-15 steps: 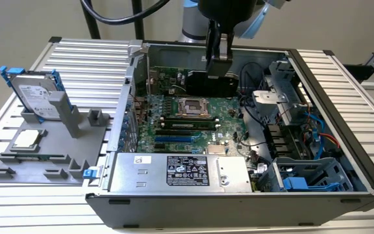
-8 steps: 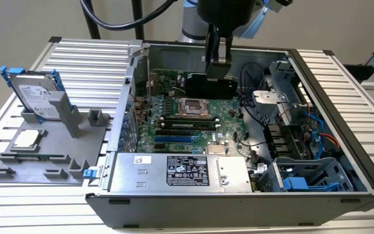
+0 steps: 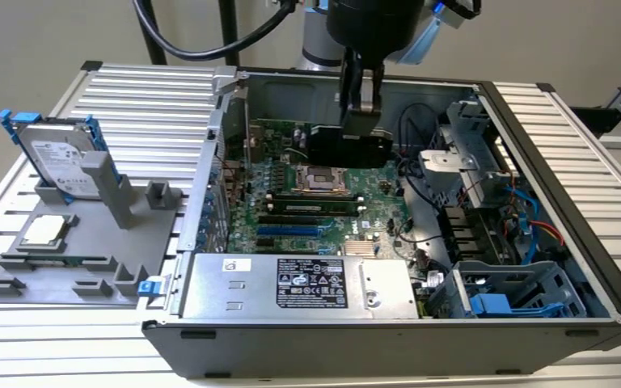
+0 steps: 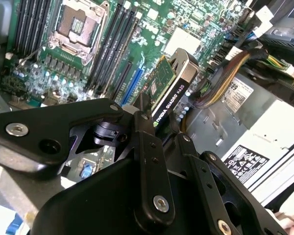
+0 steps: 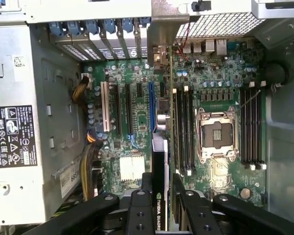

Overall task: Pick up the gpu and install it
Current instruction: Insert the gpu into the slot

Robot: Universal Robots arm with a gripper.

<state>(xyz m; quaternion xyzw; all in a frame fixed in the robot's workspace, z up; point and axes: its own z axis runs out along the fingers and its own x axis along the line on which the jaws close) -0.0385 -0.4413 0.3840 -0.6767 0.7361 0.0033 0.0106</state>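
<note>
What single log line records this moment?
hand: shut on gpu | gpu: held over motherboard | site: inside open case

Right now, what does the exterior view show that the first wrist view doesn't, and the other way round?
Exterior view: the hard drive and a square silver chip on the grey fixture beside the case. First wrist view: a white expansion slot and a yellow-black cable bundle. Both: the gripper shut on the gpu above the motherboard, with the open processor socket.
</note>
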